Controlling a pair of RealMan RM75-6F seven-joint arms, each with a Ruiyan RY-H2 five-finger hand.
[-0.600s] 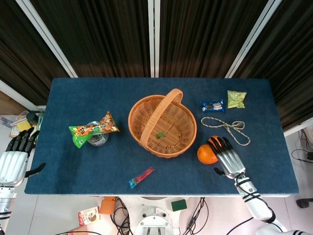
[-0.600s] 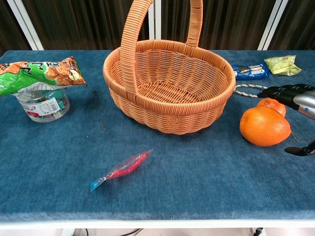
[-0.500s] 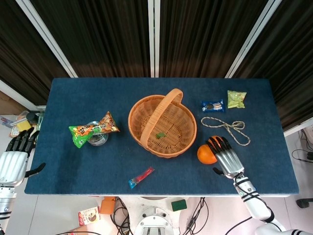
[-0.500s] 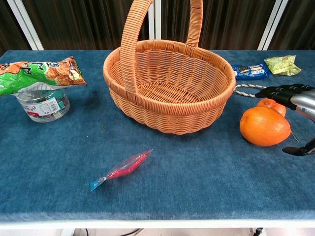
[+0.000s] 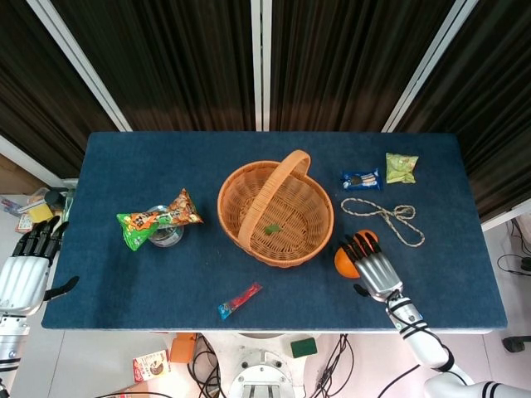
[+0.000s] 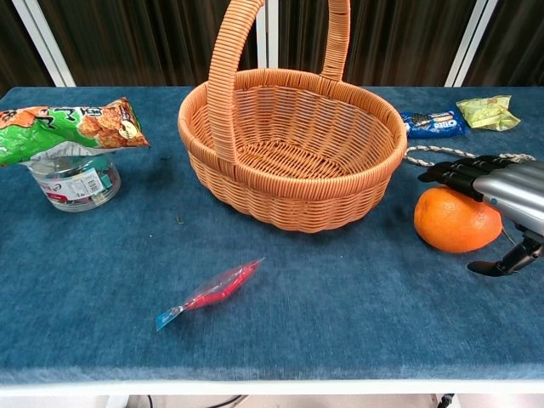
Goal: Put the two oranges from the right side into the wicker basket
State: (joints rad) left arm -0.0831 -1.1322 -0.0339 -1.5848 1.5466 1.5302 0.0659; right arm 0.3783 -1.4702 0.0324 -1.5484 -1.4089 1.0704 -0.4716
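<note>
The wicker basket point(image 5: 275, 214) point(image 6: 293, 144) stands mid-table, with only a small green scrap in it. To its right a large orange point(image 5: 342, 263) point(image 6: 452, 223) lies on the blue cloth. My right hand point(image 5: 373, 265) point(image 6: 501, 191) hovers over it with fingers spread across its top and thumb held apart below; it holds nothing. A second, smaller orange point(image 5: 368, 235) peeks out beyond the fingertips in the head view and is hidden by the hand in the chest view. My left hand point(image 5: 23, 278) hangs open off the table's left edge.
A coiled rope point(image 5: 383, 217) lies just behind the oranges, with a cookie packet point(image 5: 361, 178) and a green packet point(image 5: 401, 167) beyond it. A chips bag point(image 5: 158, 220) rests on a plastic jar point(image 6: 72, 180) at the left. A red sachet point(image 5: 239, 299) lies near the front edge.
My right hand has slid left and toward the basket, so its fingers now cover the top of the large orange and hide the smaller one in the chest view. The left hand has stayed put.
</note>
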